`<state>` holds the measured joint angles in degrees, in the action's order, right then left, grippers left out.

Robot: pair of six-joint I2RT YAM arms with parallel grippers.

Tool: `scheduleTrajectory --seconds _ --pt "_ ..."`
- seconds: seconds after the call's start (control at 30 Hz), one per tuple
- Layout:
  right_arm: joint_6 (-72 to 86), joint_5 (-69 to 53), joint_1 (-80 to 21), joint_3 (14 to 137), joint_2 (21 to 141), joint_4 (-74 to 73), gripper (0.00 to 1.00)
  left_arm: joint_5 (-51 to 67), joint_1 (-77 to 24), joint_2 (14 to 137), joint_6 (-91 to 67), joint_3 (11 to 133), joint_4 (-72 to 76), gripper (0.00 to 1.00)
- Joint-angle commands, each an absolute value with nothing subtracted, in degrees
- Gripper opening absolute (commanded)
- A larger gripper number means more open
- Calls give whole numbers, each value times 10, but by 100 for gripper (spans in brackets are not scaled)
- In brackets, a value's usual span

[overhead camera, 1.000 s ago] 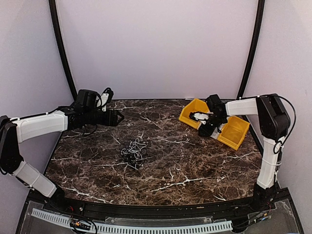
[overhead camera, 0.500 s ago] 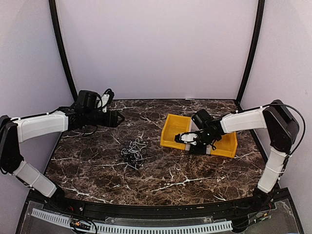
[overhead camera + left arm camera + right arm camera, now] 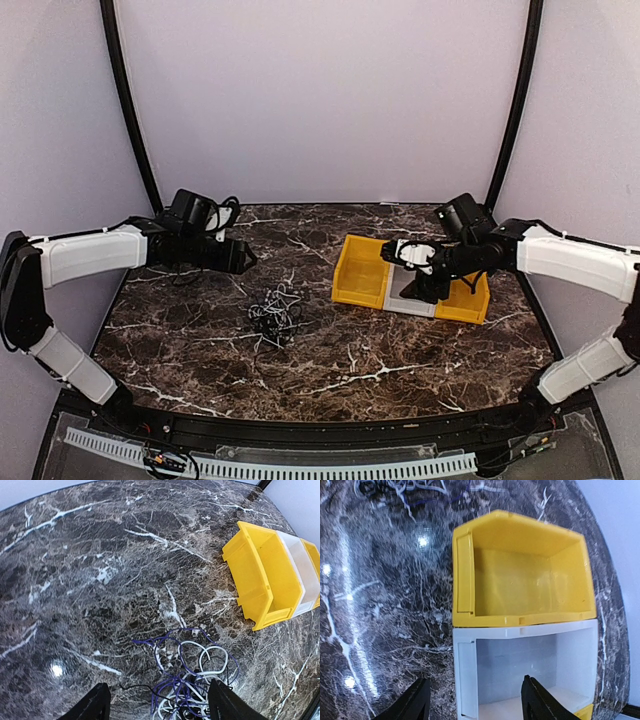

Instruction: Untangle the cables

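The cables (image 3: 272, 315) lie in one tangled heap on the marble table, left of centre. In the left wrist view the cables (image 3: 192, 680) are purple, white and thin black cords looped through each other. My left gripper (image 3: 242, 258) is open and empty, a little behind and to the left of the heap; in its own view the left gripper (image 3: 160, 711) has its jaws wide apart, level with the heap's near part. My right gripper (image 3: 415, 288) is open over the white bin (image 3: 520, 665). In its own view the right gripper (image 3: 477, 705) has one finger outside the bin's front wall and one inside.
Three bins stand in a row right of centre: a yellow bin (image 3: 362, 270), the white bin (image 3: 408, 292) and another yellow bin (image 3: 466, 298). The nearest yellow bin (image 3: 520, 575) is empty and also shows in the left wrist view (image 3: 265, 575). Black frame posts stand at the back corners.
My right arm has slid the row of bins from the back right towards the middle of the table and straightened it. My left gripper has shifted slightly towards the cable heap.
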<state>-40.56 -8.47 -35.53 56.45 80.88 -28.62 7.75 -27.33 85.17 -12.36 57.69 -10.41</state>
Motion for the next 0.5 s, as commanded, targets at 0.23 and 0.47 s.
scheduleTrajectory --seconds 0.23,0.47 --pt "-315 -211 -321 473 701 -202 65 51 -277 867 -271 523 -148 73" --pt "-303 -242 -300 425 692 -164 64 146 -277 924 -344 492 -33 73"
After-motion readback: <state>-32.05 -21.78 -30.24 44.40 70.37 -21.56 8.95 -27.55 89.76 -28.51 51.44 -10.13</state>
